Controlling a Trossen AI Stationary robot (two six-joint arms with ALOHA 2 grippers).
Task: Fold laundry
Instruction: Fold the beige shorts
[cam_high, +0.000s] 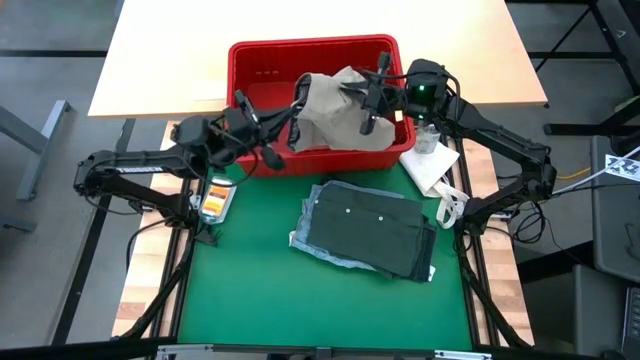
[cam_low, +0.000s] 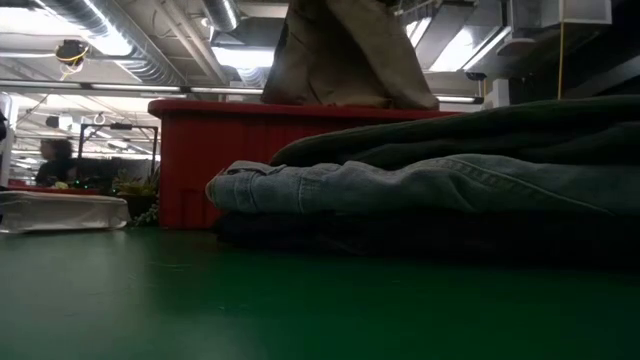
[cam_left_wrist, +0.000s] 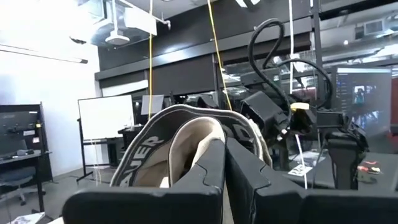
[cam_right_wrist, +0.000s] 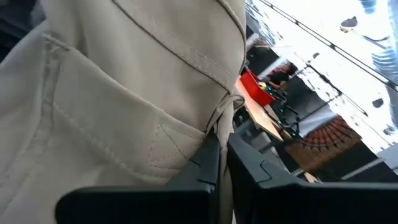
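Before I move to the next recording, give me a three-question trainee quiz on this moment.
1. True or false: both grippers are shut on the beige khaki cotton garment.
2. Where does that garment hang? A) over the red plastic basket B) flat on the green mat C) on the folded stack
3. Which piece tops the folded stack on the mat?

Key: 1 true: left gripper and right gripper each pinch it. 2 A. 3 The dark olive green piece, over light blue denim.

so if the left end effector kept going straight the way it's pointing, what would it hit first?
Probably the right end effector. The left end effector, shut on the beige khaki garment above the red basket, points across at it, though depth is hard to judge.
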